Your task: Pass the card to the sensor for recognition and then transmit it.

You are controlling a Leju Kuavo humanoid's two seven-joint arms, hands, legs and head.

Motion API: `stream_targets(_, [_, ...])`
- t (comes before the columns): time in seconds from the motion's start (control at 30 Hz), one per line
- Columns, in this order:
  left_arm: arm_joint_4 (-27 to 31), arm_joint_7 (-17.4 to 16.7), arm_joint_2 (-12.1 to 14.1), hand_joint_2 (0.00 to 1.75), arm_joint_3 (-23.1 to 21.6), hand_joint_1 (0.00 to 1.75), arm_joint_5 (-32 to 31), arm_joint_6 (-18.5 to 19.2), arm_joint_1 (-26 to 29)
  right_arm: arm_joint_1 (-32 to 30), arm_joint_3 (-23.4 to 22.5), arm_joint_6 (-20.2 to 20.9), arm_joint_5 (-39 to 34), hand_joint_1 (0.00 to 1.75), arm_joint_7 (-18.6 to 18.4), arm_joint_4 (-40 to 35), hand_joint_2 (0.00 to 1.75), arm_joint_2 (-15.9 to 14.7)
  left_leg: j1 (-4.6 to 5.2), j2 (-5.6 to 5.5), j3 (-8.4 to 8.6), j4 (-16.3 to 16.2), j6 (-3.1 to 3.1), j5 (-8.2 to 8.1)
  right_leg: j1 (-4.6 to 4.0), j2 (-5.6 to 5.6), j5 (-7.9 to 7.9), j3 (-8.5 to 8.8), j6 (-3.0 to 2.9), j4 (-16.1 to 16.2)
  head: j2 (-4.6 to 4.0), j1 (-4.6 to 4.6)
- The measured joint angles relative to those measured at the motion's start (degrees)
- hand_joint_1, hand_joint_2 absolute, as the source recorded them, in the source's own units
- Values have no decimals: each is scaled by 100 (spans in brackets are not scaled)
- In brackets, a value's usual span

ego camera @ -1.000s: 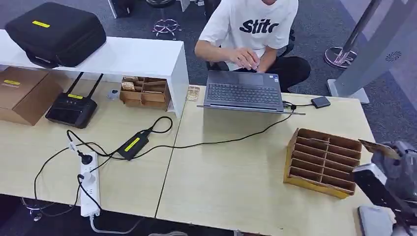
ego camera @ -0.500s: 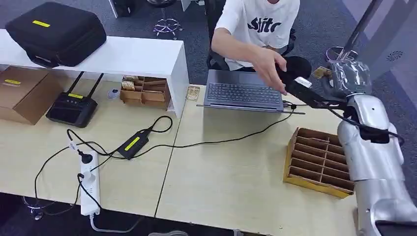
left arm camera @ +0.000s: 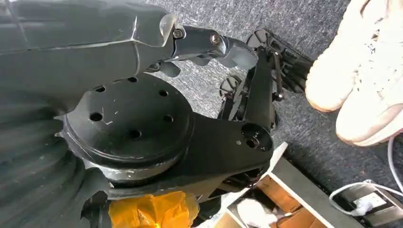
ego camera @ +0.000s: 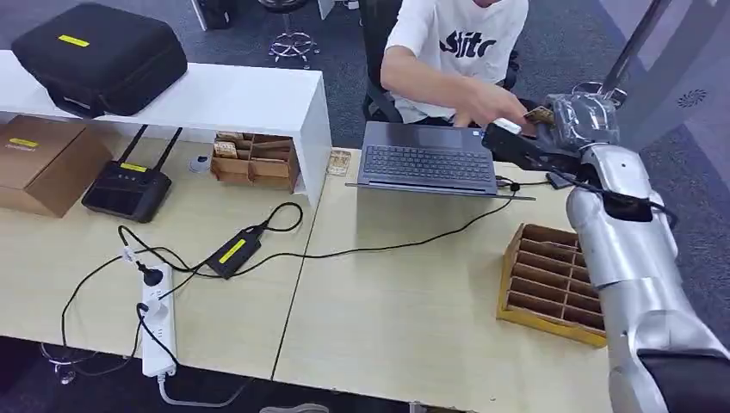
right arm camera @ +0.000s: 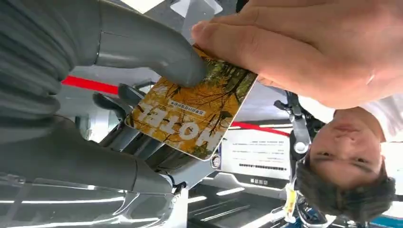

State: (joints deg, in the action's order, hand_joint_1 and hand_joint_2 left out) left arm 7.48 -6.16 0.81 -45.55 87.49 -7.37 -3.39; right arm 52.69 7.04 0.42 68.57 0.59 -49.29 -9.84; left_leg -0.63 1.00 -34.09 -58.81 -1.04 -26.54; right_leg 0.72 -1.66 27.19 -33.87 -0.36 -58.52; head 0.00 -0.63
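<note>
My right hand [ego camera: 575, 119] is raised over the far right of the table, beyond the laptop [ego camera: 428, 161]. It pinches a yellow card with an autumn-tree print [right arm camera: 195, 116] under its grey thumb [right arm camera: 157, 52]. The same card [ego camera: 540, 114] sticks out toward a seated person in a white T-shirt. That person's hand [right arm camera: 304, 47] grips the card's other edge, and reaches over the laptop [ego camera: 491, 105]. A small black sensor [ego camera: 553, 180] lies on the table, partly hidden under my forearm. My left hand [left arm camera: 209, 42] hangs beside my body near the floor, its thumb stretched out, holding nothing.
A cardboard slotted card rack [ego camera: 551, 280] stands at the table's right under my right arm. A cable runs from the laptop to a black power brick [ego camera: 232, 252] and a white power strip [ego camera: 157, 323]. A router [ego camera: 129, 189], cardboard boxes and a black case [ego camera: 99, 56] sit at the left.
My right arm swung up from low at the right edge to the far side of the table, carrying the card. The person's hand left the laptop and took hold of the card's edge.
</note>
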Motion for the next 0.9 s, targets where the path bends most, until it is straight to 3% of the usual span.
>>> stream_targets(0.03, [0, -2, 2, 175, -2, 0, 11, 0, 1, -1, 0, -11, 2, 72, 11, 15, 175, 15, 0, -1, 0, 0, 0, 0, 0, 0, 0, 0, 0, 0, 0, 0])
stream_targets(0.1, [0, -7, 4, 175, -7, 0, 20, 0, 0, -3, -2, -33, 11, 58, 55, 42, 175, 35, 0, -1, 0, 0, 0, 0, 0, 0, 0, -1, 0, 0, 0, 0])
stream_targets(0.13, [0, -15, 7, 175, -9, 0, 26, 0, 0, -7, -7, -44, 22, 42, 81, 55, 175, 48, 0, 0, 0, 0, 0, 0, 0, 1, 0, -2, 0, 0, 0, 0])
stream_targets(0.17, [0, -20, 9, 175, -11, 0, 33, 0, 1, -13, -11, -46, 37, 3, 107, 63, 175, 63, 0, 0, -1, 0, 0, 0, 0, 2, 0, -3, 0, 0, 0, 0])
stream_targets(0.3, [0, -26, 13, 175, -44, 0, 70, -9, -1, -59, -31, -39, 236, 0, 168, 109, 175, 118, 0, 2, -1, 0, 0, 0, 0, 4, 0, -4, 0, 0, 0, 0])
stream_targets(0.33, [0, -26, 13, 175, -44, 0, 79, -15, -1, -81, -31, -39, 271, 0, 183, 114, 0, 131, 0, 2, -1, 0, 0, 0, 0, 4, 0, -4, 0, 0, 0, 2])
stream_targets(0.63, [0, -13, 9, 175, -46, 0, 149, -37, 1, -259, -24, -61, 402, 0, 205, -2, 0, 162, 0, 3, 1, 0, 0, 0, 0, 4, 0, -6, 0, 0, 0, 0])
stream_targets(0.9, [0, 50, -2, 175, -46, 0, 238, -57, 11, -665, -186, -142, -74, 0, 420, -615, 0, 9, 0, 2, -3, -1, 0, -1, 0, 4, 0, -8, 0, 3, 0, 2])
